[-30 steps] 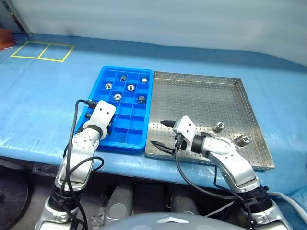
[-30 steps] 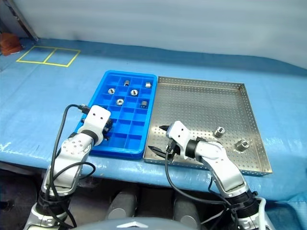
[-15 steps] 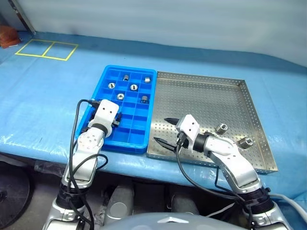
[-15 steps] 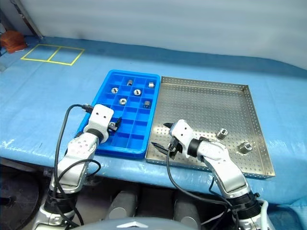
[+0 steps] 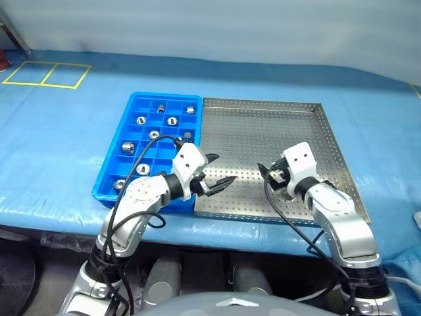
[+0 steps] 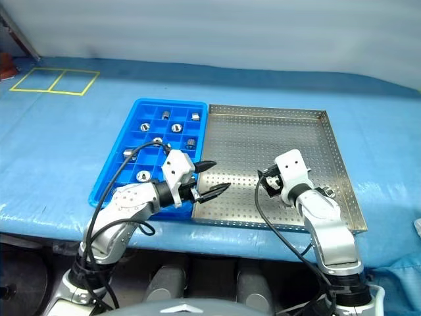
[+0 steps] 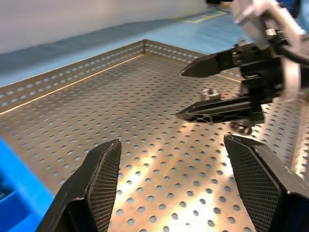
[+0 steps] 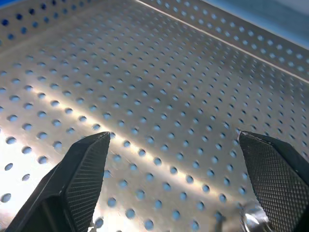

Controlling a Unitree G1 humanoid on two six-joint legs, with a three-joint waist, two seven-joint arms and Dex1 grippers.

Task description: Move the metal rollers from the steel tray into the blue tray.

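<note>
The blue tray (image 5: pixel 108 172) lies to the left of the steel tray (image 5: pixel 263 122), and several metal rollers (image 5: pixel 172 121) sit in its compartments. My left gripper (image 5: pixel 222 171) hangs open and empty over the steel tray's near left part, pointing right. My right gripper (image 5: pixel 268 176) is open over the tray's near right part, facing the left one. In the left wrist view one roller (image 7: pixel 208 93) stands between the right gripper's fingers (image 7: pixel 212 110) and another (image 7: pixel 240 126) lies just beyond them. The right eye view shows a roller (image 6: pixel 329 192) beside the right wrist.
Both trays rest on a blue table cover (image 5: pixel 59 145). Yellow tape squares (image 5: pixel 46 72) mark its far left corner. The steel tray's raised rim (image 5: pixel 345 178) runs close along the right arm.
My left gripper opened and swung right, from over the blue tray's near end to the steel tray. My right gripper moved right to the rollers. The head camera shifted.
</note>
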